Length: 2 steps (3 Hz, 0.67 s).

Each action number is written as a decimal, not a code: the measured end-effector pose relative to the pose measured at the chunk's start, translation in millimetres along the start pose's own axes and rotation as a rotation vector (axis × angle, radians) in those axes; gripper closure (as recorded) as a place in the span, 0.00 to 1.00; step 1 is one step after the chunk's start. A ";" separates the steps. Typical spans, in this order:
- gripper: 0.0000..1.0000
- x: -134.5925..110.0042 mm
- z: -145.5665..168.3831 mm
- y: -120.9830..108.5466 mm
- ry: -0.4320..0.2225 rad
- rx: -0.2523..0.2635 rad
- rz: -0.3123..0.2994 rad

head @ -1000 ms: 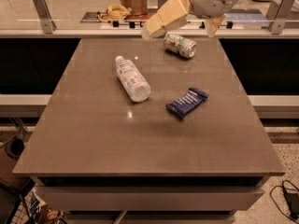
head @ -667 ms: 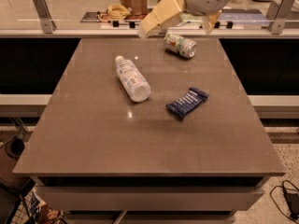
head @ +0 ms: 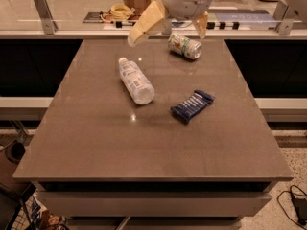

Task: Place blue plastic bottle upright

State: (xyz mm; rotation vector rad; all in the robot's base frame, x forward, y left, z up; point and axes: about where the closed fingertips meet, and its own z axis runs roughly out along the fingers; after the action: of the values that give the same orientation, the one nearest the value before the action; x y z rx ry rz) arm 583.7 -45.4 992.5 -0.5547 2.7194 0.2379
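Drifting left over the worktop (head: 144, 152), the jaws hang wide open and empty, closer now to the bottle (head: 136, 80), which lies on its side below them, slightly left, not yet grasped.

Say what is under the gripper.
The open gripper hangs over the table's far end. Below it is bare table and a can on its side. The bottle lies further forward, on its side. The table edge behind the gripper is mostly clear.
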 end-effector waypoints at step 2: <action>0.00 -2.1 57.6 30.3 0.060 -0.021 -0.022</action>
State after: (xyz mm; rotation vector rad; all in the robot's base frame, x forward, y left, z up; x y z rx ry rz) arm 590.8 -3.9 942.9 -0.6064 2.7697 0.2487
